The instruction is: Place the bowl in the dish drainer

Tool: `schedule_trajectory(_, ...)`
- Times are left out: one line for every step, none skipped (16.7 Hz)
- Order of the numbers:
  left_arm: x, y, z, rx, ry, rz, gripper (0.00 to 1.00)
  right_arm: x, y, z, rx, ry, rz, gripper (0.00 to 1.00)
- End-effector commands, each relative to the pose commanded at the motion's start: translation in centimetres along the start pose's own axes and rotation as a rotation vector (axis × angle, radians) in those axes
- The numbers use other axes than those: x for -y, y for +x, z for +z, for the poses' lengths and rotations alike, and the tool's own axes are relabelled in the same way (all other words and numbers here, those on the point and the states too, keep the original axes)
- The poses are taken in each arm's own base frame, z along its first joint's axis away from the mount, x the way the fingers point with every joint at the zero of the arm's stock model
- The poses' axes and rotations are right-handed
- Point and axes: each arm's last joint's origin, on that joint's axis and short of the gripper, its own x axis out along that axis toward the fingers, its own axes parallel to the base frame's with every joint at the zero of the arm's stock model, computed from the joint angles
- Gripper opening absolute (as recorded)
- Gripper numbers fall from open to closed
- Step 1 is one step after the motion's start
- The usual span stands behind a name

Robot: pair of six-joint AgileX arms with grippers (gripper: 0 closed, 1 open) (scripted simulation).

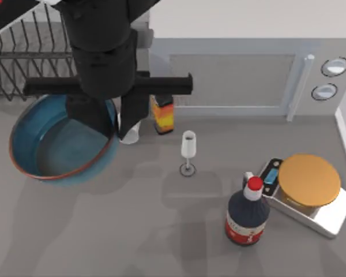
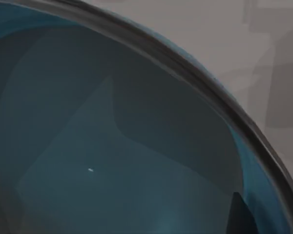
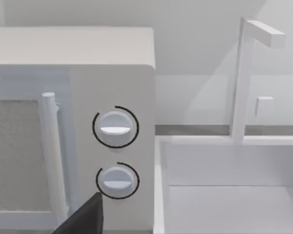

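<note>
The bowl (image 1: 52,144), wide and blue inside with a thin reddish-brown rim, sits at the table's left, just in front of the dish drainer (image 1: 23,57). That drainer is a black wire rack at the back left. My left gripper (image 1: 115,124) comes down over the bowl's right rim, one finger inside and one outside, shut on the wall. The left wrist view looks closely into the bowl's blue inside (image 2: 112,146), with a dark fingertip (image 2: 239,214) against it. A dark part of my right gripper (image 3: 80,219) faces the microwave's knobs, the arm parked.
A white microwave (image 1: 236,69) fills the back. An orange bottle (image 1: 163,115) stands beside the left gripper, with a small wine glass (image 1: 188,151) to its right. A dark red-capped bottle (image 1: 247,216) and a kitchen scale (image 1: 308,193) stand front right. The sink (image 3: 234,195) lies beyond.
</note>
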Motion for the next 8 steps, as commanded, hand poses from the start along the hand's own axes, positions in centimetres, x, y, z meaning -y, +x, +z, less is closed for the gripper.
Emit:
schedule_trajectory(0.0,-0.1,0.0,0.001,0.000,-0.001,0.00,0.0,0.0,0.0,0.000,0.000,0.000,1.00)
schedule_trajectory(0.0,-0.1,0.0,0.001,0.000,-0.001,0.00,0.0,0.0,0.0,0.000,0.000,0.000,1.00)
schedule_trajectory(0.0,-0.1,0.0,0.001,0.000,-0.001,0.00,0.0,0.0,0.0,0.000,0.000,0.000,1.00)
schedule_trajectory(0.0,0.1,0.0,-0.001,0.001,0.001,0.00,0.0,0.0,0.0,0.000,0.000,0.000,1.00)
schedule_trajectory(0.0,0.0,0.1,0.000,0.001,0.001,0.00,0.0,0.0,0.0,0.000,0.000,0.000,1.00)
schedule_trajectory(-0.3,-0.3,0.1,0.017,0.002,-0.011,0.00,0.0,0.0,0.0,0.000,0.000,0.000,1.00)
schedule_trajectory(-0.8,-0.8,0.2,0.047,0.006,-0.032,0.00,0.0,0.0,0.0,0.000,0.000,0.000,1.00)
schedule_trajectory(-1.6,-1.4,0.3,0.087,0.012,-0.061,0.00,0.0,0.0,0.0,0.000,0.000,0.000,1.00)
